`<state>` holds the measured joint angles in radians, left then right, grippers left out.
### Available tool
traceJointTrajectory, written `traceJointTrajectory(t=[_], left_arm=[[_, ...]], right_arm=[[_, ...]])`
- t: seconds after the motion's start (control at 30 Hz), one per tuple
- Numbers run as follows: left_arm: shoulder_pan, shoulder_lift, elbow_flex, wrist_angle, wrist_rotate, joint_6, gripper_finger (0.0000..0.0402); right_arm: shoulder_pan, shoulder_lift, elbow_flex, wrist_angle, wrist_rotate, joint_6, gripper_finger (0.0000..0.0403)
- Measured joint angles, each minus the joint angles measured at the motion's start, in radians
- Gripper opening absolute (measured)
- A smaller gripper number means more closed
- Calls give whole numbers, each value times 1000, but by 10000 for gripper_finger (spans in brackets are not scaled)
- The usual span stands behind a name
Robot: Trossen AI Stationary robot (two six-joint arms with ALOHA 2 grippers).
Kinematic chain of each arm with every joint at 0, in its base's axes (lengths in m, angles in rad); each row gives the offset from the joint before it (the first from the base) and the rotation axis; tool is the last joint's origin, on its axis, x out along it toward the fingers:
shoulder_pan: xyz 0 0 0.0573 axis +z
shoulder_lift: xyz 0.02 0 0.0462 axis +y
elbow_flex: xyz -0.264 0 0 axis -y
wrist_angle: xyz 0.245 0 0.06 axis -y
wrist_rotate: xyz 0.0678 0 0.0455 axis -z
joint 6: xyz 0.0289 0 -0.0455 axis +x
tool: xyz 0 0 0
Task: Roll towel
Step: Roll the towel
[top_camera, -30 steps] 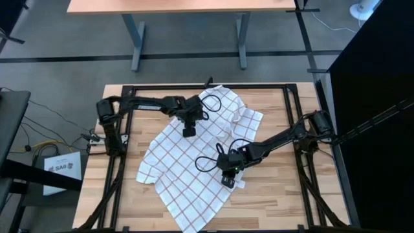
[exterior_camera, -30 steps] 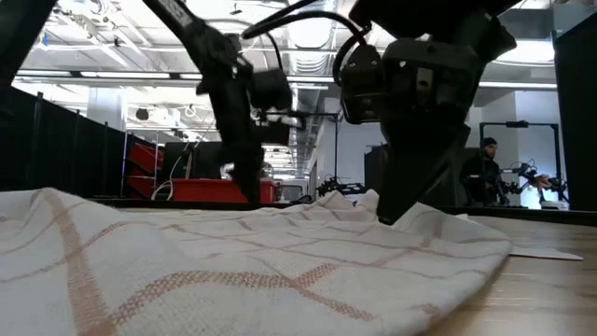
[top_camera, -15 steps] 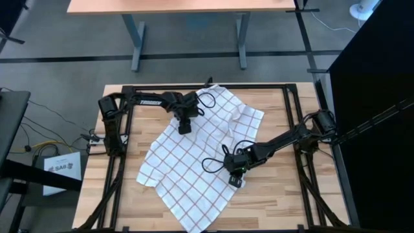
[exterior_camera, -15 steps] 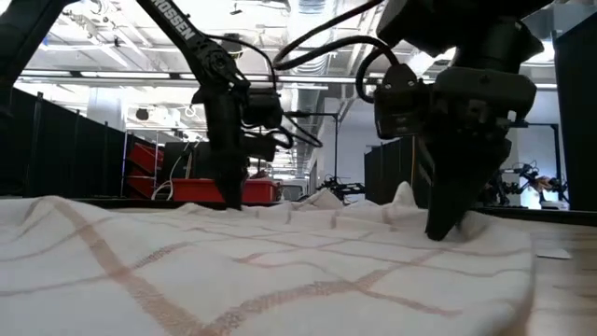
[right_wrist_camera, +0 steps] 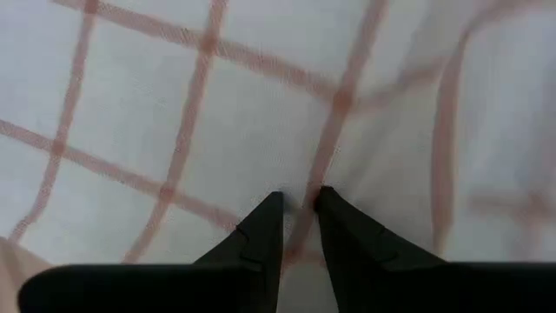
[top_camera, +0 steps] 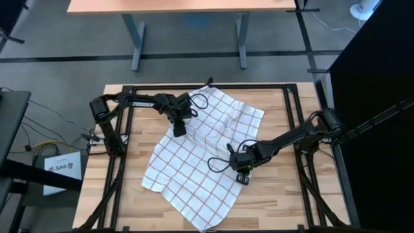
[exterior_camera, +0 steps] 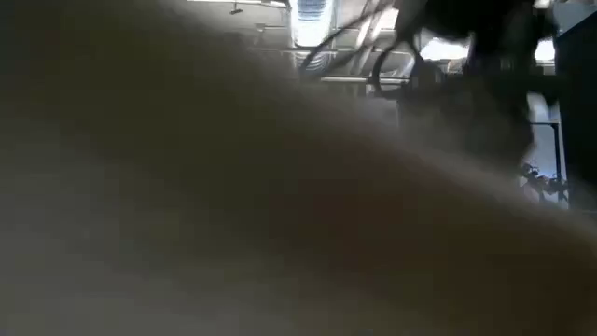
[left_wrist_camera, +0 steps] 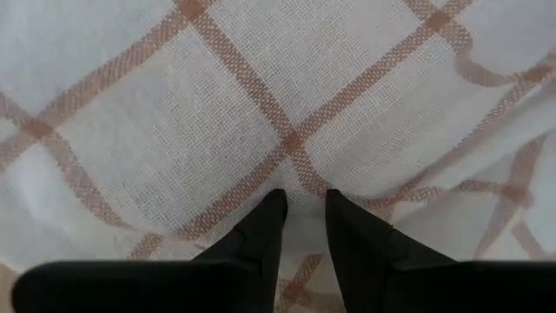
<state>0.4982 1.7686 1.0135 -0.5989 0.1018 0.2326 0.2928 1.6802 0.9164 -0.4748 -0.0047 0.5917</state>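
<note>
The white towel with reddish-brown grid lines lies spread out cornerwise on the wooden table. My left gripper is part open on the towel at its left edge, toward the far side. My right gripper is part open on it at its right edge, toward the near side. In the low view a blurred pale mass fills most of the picture and hides the table; whether it is the towel cannot be told. My left gripper has its two fingertips a little apart on the towel, close to the cloth's left edge. The fingers point down from above. The cloth around them lies on the table with slight wrinkles. My right gripper has its two fingertips a little apart on the towel, close to the cloth's right edge. The fingers point down from above. The cloth around them lies flat on the table.
A black frame runs around the tabletop. Bare wood shows at the near right and the far left. A second table stands beyond the far edge.
My left gripper has gone toward the table's left edge and my right gripper toward the right edge, each staying part open. The towel between them has spread wider and flatter. Something pale now blocks the low view.
</note>
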Motion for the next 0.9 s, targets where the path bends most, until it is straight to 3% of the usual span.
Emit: traceJointTrajectory(t=[0.17,0.33,0.6,0.9], left_arm=[[0,-184,5,-39,-30,-19,77],[-36,-289,-3,-154,-31,-79,77],[-231,-309,-136,-160,20,-251,77],[-461,-313,-355,56,16,-550,77]], right_arm=[[-97,-197,26,-57,103,-32,65],[-269,-262,26,-109,137,-79,65],[-496,-56,27,-103,67,-185,65],[-527,71,32,-85,15,-272,65]])
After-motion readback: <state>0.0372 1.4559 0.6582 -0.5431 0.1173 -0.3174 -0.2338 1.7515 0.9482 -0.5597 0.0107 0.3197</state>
